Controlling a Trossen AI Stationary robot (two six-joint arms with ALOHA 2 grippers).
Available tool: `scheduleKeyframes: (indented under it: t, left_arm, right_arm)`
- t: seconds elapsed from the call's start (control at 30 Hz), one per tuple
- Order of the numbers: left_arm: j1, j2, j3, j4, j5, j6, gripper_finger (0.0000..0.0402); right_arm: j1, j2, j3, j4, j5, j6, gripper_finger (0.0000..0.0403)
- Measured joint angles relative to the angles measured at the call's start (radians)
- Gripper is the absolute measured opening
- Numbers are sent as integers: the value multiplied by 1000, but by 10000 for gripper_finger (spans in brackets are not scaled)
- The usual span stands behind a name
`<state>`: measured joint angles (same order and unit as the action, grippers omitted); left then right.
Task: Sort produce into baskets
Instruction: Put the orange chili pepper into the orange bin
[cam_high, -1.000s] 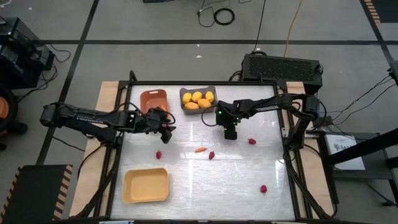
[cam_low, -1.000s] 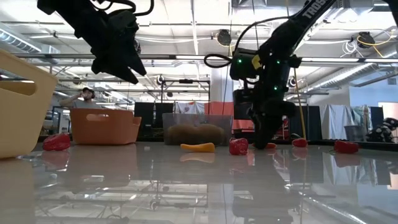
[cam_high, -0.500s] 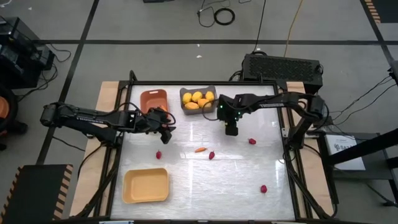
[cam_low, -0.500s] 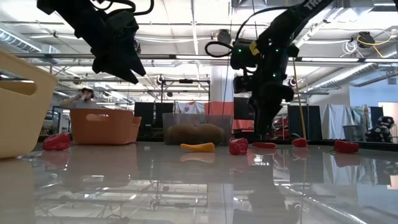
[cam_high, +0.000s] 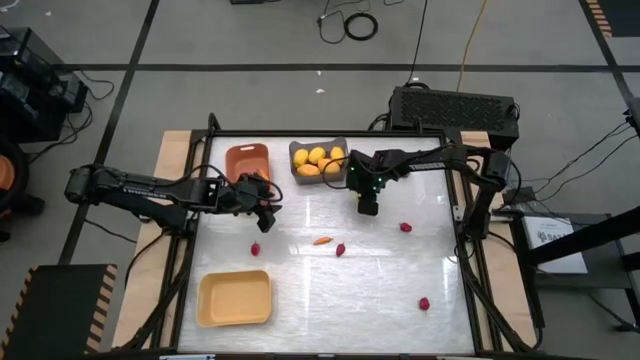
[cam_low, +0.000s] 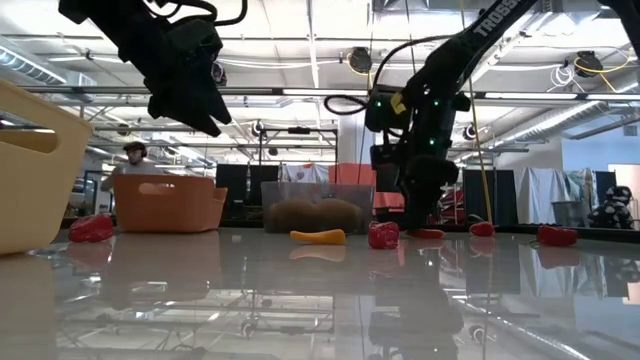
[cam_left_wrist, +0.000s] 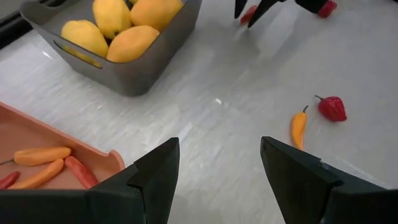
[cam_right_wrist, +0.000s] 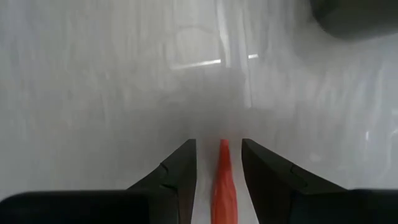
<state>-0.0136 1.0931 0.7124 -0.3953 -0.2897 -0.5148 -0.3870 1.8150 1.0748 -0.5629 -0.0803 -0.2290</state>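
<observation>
My right gripper (cam_high: 368, 208) hangs over the table's middle, just near of the dark grey basket (cam_high: 318, 160) of yellow fruits, and is part open around a thin red-orange stick (cam_right_wrist: 222, 180). My left gripper (cam_high: 268, 215) hovers open with nothing between its fingers, just to the near right of the orange-brown basket (cam_high: 246, 160), which holds orange sticks (cam_left_wrist: 38, 155). The pale yellow basket (cam_high: 235, 298) stands at the near left. Loose on the table lie an orange stick (cam_high: 321, 241) and red pieces (cam_high: 341, 250), (cam_high: 256, 249), (cam_high: 405, 227). My right gripper holds its two fingers part open around the thin red-orange stick, coming from above and pointing steeply down. The stick lies flat on the table between the fingertips.
Another red piece (cam_high: 424, 303) lies at the near right. A dark box (cam_high: 455, 108) stands beyond the table's far right edge. Bare tabletop spreads between the pale yellow basket and the right edge.
My right gripper has moved a little toward the table's far-left, closer to the dark grey basket.
</observation>
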Motion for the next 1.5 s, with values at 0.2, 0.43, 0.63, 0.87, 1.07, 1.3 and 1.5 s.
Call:
scheduleKeyframes:
  t: [0.2, 0.43, 0.63, 0.87, 1.07, 1.3, 1.5]
  left_arm:
    - [-3, 0, 0, -12, 8, -4, 233]
    - [-5, 0, 0, -11, 39, -30, 233]
    - [-25, 0, 0, -11, 53, -52, 233]
    - [-62, 0, 0, -22, 53, -56, 233]
    - [-87, -28, 0, -164, 53, -84, 233]
    - [-100, -123, 0, -354, 53, -108, 233]
    - [-100, -242, 1, -521, -5, -135, 233]
  right_arm:
    - [-6, 37, 5, 19, -1, 39, 119]
    - [-11, 38, 5, 10, -1, 98, 68]
    - [-10, 39, 4, -6, -10, 133, 8]
    - [6, 8, -1, -1, -19, 237, 5]
    - [60, -87, -2, 125, -97, 371, 2]
    - [171, -95, 0, 634, -132, 611, 2]
    - [216, 50, 174, 847, -127, 710, 2]
